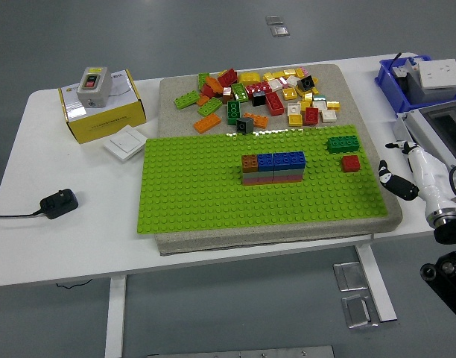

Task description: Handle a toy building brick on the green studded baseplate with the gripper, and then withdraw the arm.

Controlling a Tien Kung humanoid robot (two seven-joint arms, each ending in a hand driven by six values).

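On the white bench (79, 246) sit a yellow cardboard box (103, 108) and a black plug (58, 203). Next comes the green studded baseplate (198, 194), with a small red brick (351, 162) near its right edge. Past that edge, the right hand (407, 168) has loose, open fingers (387, 179) and holds nothing.

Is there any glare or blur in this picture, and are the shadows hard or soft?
Head view: small white glare spots along the far edge of the green baseplate and on the yellow box; shadows under the stacked bricks are soft and faint; the picture is sharp, and the right hand shows no clear motion blur.
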